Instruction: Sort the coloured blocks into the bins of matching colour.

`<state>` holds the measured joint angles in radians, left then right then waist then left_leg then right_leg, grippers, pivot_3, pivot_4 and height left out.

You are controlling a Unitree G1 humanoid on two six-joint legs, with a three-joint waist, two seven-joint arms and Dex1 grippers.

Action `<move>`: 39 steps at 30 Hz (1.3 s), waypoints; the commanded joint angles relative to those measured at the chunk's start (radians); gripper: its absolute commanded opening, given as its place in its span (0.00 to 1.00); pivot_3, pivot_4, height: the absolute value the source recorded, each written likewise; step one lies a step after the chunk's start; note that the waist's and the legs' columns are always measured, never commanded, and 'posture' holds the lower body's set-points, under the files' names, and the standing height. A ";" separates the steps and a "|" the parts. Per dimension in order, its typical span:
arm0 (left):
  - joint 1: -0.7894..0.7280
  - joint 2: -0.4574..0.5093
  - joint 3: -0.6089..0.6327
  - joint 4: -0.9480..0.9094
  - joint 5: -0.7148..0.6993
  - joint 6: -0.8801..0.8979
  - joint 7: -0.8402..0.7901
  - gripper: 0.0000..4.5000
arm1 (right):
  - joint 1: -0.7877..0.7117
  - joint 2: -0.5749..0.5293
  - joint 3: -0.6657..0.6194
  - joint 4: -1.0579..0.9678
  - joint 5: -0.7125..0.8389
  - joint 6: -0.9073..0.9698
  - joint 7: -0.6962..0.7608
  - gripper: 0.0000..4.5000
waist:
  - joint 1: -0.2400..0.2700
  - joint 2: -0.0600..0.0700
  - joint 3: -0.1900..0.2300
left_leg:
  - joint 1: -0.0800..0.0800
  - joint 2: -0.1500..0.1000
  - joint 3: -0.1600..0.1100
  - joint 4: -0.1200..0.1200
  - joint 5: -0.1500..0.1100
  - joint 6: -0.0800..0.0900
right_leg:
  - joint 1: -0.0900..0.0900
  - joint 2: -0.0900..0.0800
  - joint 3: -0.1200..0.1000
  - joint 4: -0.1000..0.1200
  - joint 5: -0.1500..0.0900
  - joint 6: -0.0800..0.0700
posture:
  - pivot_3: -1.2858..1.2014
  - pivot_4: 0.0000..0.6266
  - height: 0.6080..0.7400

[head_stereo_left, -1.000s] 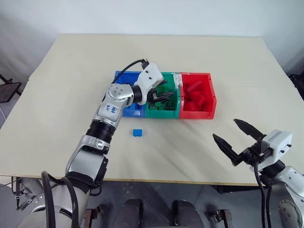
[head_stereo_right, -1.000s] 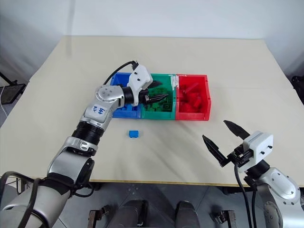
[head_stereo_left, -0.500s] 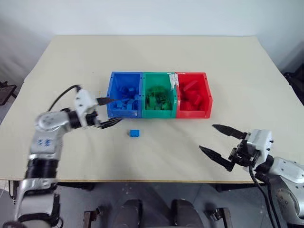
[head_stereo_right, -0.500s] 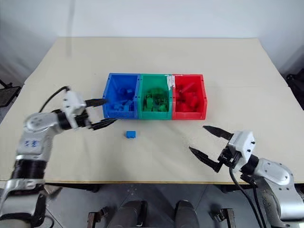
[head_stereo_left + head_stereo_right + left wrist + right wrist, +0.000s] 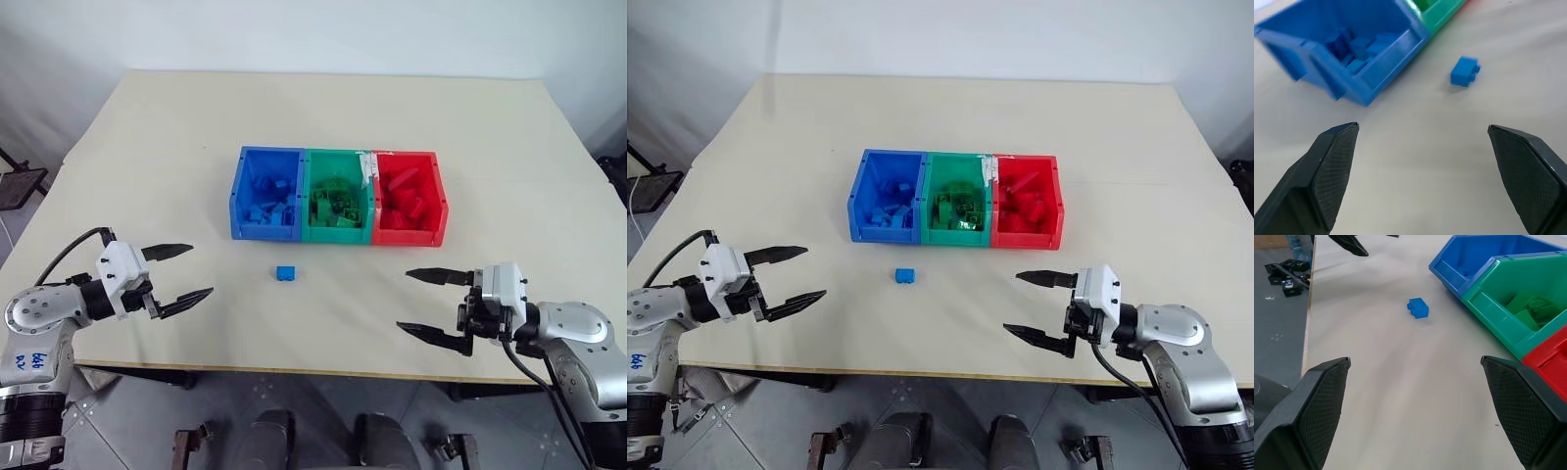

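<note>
a small blue studded plastic brick (image 5: 285, 272) lies alone on the pale beige worktop (image 5: 147, 147), just in front of the joined row of blue, green and red plastic bins (image 5: 339, 196) (each holding bricks of its own colour). left gripper (image 5: 179, 273) and right gripper (image 5: 421, 303) hover near the front edge, well apart from it, jaws wide apart and empty.

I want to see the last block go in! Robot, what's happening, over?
Left gripper open, empty. Right gripper open, empty. Blue block lies on table, just in front of blue bin. Nothing in the way.
</note>
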<state>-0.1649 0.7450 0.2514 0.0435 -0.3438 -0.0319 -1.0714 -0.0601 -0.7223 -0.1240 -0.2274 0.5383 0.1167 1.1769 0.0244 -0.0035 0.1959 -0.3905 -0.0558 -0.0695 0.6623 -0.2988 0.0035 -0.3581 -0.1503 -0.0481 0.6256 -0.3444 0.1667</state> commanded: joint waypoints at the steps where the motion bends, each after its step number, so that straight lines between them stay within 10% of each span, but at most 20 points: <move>1: -0.022 -0.026 -0.101 -0.087 0.037 0.004 0.011 1.00 | 0.000 -0.013 -0.032 -0.006 0.004 -0.008 -0.002 1.00 | 0.000 0.000 0.000 | 0.000 0.000 0.000 0.000 0.000 0.000 | 0.000 0.000 0.000 0.000 0.000 0.000 | 0.52 0.24 1.00; 15: -0.336 -0.126 -0.431 0.140 0.294 0.077 0.051 1.00 | 0.256 -0.040 -0.210 -0.095 -0.023 -0.060 -0.051 1.00 | -0.009 0.000 0.000 | 0.000 -0.002 0.004 -0.001 0.000 0.000 | -0.001 0.002 0.000 0.002 0.000 0.000 | 0.52 0.24 1.00; 28: -0.369 -0.127 -0.422 0.277 0.258 0.035 -0.009 0.21 | 0.314 -0.028 -0.233 -0.146 -0.009 -0.048 -0.106 1.00 | -0.001 0.000 0.000 | 0.002 -0.001 0.003 0.001 0.000 0.000 | 0.002 0.001 0.000 0.002 0.000 0.000 | 0.52 0.24 1.00; 39: -0.422 -0.183 -0.186 0.164 -0.002 0.183 0.067 0.20 | 0.222 0.062 -0.236 -0.212 0.100 0.030 -0.268 1.00 | 0.002 0.000 0.000 | 0.001 0.001 0.001 0.002 0.001 0.000 | 0.001 0.001 0.000 0.002 0.000 0.000 | 0.52 0.24 1.00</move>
<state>-0.5595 0.5634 0.0226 0.2473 -0.3102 0.1373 -1.0380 0.1665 -0.6675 -0.3315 -0.3984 0.6057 0.1365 0.9395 0.0268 -0.0038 0.1958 -0.3899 -0.0554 -0.0686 0.6643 -0.2980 0.0030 -0.3573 -0.1492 -0.0484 0.6278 -0.3442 0.1670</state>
